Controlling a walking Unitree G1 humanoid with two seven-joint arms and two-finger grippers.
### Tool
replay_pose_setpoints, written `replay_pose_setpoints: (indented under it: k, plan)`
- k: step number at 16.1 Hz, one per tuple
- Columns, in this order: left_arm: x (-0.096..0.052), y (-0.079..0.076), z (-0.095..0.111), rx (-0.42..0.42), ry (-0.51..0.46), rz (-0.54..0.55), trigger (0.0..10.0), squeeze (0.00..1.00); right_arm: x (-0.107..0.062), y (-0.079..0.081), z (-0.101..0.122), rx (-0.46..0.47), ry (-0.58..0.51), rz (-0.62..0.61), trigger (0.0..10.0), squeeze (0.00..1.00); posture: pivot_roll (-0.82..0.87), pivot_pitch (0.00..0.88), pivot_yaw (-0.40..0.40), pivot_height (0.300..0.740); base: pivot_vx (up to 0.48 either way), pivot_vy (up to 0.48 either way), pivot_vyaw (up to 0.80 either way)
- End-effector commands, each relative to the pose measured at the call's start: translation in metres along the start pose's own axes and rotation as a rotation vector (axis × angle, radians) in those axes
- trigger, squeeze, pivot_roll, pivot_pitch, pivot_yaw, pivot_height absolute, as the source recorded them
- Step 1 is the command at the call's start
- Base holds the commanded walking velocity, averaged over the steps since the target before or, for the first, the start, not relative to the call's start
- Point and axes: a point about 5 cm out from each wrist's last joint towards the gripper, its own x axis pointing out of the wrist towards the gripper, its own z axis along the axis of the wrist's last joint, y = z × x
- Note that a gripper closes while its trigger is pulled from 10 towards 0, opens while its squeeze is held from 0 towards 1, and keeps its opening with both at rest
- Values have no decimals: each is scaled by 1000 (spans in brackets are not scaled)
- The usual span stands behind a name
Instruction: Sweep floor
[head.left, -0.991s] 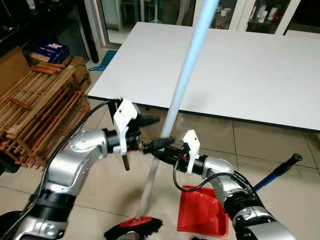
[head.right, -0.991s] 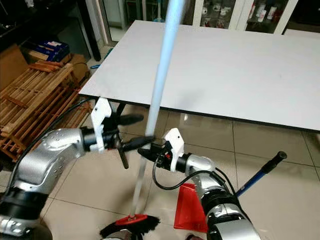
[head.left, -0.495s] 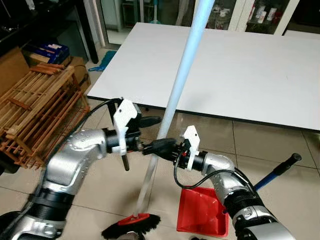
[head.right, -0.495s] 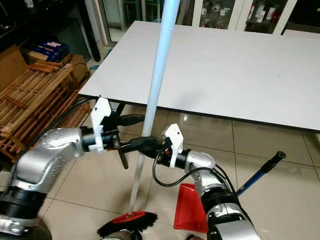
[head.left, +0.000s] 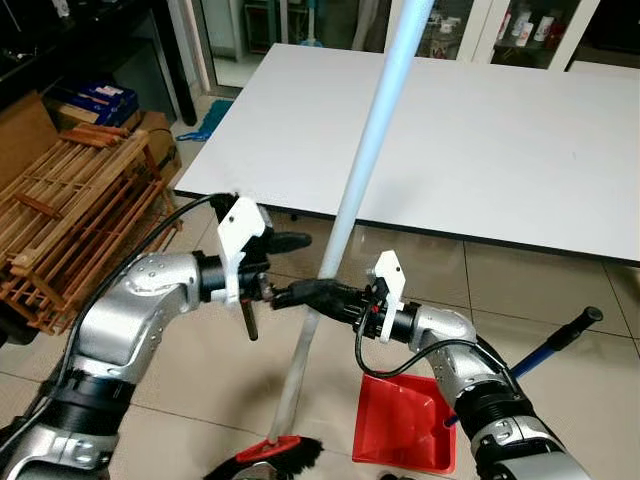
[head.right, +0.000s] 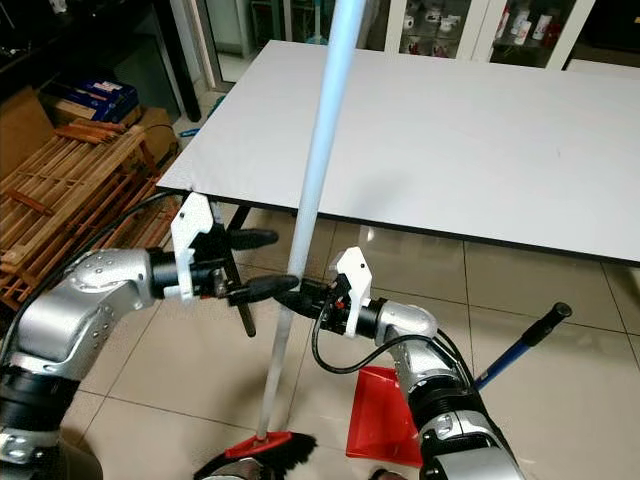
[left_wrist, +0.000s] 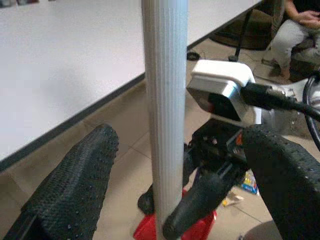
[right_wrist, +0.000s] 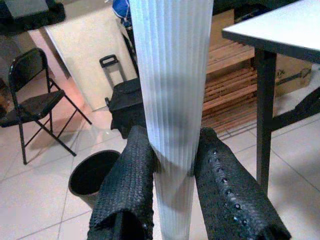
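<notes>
One right hand still clamps the broom handle.

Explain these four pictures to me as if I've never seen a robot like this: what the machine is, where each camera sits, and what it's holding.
This is a humanoid robot with two silver arms, each ending in a gripper of two long black fingers. The two wide pictures come from a stereo camera on its head, looking down at its own arms. The two close-ups come from cameras on its wrists, looking along the fingers.

It is working with a broom: a pale ribbed pole with a red and black brush head on the tiled floor. The right gripper is shut on the pole. The left gripper sits just short of the same pole with its fingers apart, not squeezing.

A red dustpan with a blue handle lies on the floor by the right arm. Behind stands a white table; a wooden rack is to the left.
</notes>
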Motion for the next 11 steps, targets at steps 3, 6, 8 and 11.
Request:
replay_pose_setpoints:
  k: [3, 6, 8, 11]
  plan:
    - [9, -4, -2, 31, 24, -21, 8784, 0, 4, 3, 15, -23, -55, 42, 10000, 0, 67, 67, 1, 740, 0, 0, 0]
    - [13, -3, -9, 66, 76, -27, 9333, 0, 3, 3, 18, -30, -59, 44, 10000, 0, 65, 68, 1, 740, 0, 0, 0]
    - [14, -3, -14, 82, 103, -23, 9255, 0, 2, 3, 19, -31, -59, 43, 10000, 0, 63, 69, 1, 740, 0, 0, 0]
    - [15, -1, -14, 90, 94, 5, 8588, 0, 2, 4, 19, -29, -59, 48, 10000, 0, 62, 69, -1, 740, 0, 0, 0]
